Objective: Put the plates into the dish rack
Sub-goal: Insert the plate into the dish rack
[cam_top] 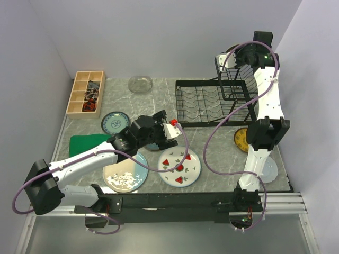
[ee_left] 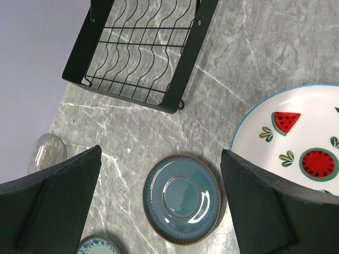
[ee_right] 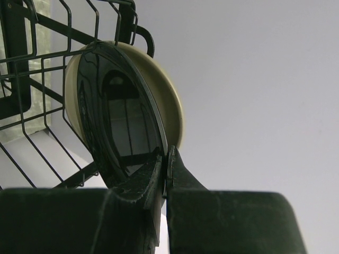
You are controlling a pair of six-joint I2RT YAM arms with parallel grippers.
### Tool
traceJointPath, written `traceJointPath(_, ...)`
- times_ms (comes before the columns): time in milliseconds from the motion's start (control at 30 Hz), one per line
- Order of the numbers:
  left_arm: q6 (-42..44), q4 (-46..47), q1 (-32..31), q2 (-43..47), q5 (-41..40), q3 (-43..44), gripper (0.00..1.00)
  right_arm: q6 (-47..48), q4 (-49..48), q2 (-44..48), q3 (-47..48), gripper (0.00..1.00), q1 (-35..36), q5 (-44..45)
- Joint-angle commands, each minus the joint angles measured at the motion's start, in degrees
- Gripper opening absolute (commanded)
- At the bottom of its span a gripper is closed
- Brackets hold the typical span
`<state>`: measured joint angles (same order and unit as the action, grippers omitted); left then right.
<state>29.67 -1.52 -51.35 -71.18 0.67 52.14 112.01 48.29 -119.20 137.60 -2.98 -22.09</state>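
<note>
Our right gripper (ee_right: 165,159) is clamped on the rim of a black plate (ee_right: 119,121). Its two fingers pinch the lower edge so that the plate stands on edge, with its glossy dark face toward the wrist camera and a separate cream dish showing behind it. We see that plate close against the wires of the dish rack (cam_top: 206,103), up at the raised upper basket at the far right of the table (cam_top: 161,98); whether it touches the wire we cannot tell. Our left gripper (ee_left: 161,156) hangs over the middle of the table with its jaws spread wide and nothing between them. Under it, in the left wrist view, a slate-blue plate (ee_left: 183,198) lies flat on the grey marbled top, and near it to the right is the white plate with watermelon slices (ee_left: 296,137). From above we also see a blue patterned plate (cam_top: 115,122) near the green cloth (cam_top: 87,142) and a cream plate with a pale blue rim (cam_top: 125,177) partly under the left arm. A yellow patterned plate (cam_top: 242,139) is partly hidden behind the right arm, a pale white plate (cam_top: 269,170) lies at the near right corner, and a clear glass plate (cam_top: 140,83) sits at the far edge, left of the rack. A wooden compartment box (cam_top: 86,93) sits at the far left.
</note>
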Motion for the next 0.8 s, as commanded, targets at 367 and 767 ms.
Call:
traceJointPath(367, -0.7, 1.7, -0.2, 0.3, 1.2, 0.7, 0.99, -1.3, -3.6, 2.1, -1.5, 0.00, 1.6, 0.2)
traceJointPath(767, -0.7, 1.7, -0.3, 1.0, 1.4, 0.5, 0.99, -2.3, -5.4, 3.7, -1.0, 0.00, 2.4, 0.4)
